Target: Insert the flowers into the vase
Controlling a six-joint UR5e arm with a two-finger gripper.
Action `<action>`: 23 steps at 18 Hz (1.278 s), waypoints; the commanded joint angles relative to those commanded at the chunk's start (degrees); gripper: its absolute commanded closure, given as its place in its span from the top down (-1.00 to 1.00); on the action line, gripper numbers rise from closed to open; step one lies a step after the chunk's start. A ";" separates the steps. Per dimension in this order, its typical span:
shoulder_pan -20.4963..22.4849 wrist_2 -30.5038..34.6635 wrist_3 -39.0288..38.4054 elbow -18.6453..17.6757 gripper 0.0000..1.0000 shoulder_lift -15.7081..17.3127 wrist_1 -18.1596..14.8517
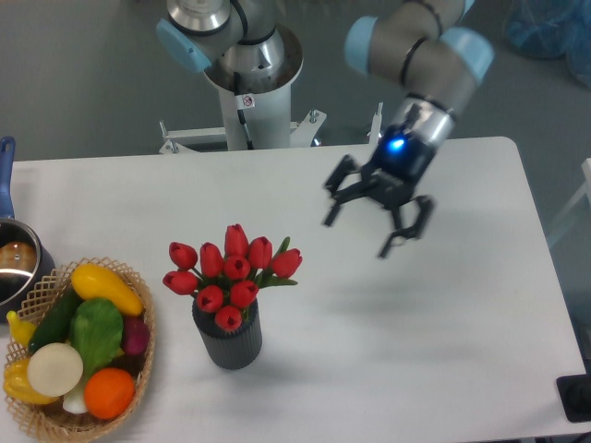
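The red tulips (231, 272) stand in the dark grey ribbed vase (228, 341), which sits upright on the white table (443, 351) toward its front edge, left of centre. The gripper (367, 220) hangs above the table, well apart from the flowers and nearer the rear right corner, its fingers spread wide and holding nothing. At the front left corner a wicker basket (42, 291) holds colourful vegetables, and a metal pot (16, 263) with a blue handle sits at the left edge. The robot base (249, 74) rises behind the rear edge against a grey floor.
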 joint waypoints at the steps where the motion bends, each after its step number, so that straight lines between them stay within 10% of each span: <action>1: 1.41 1.58 -0.09 1.32 1.00 0.00 0.00; 6: 5.89 11.68 -0.70 7.47 1.00 -0.09 -0.18; 10: 8.45 26.09 0.88 8.45 1.00 0.18 -0.09; 23: 21.72 42.20 12.47 8.62 1.00 4.39 -1.93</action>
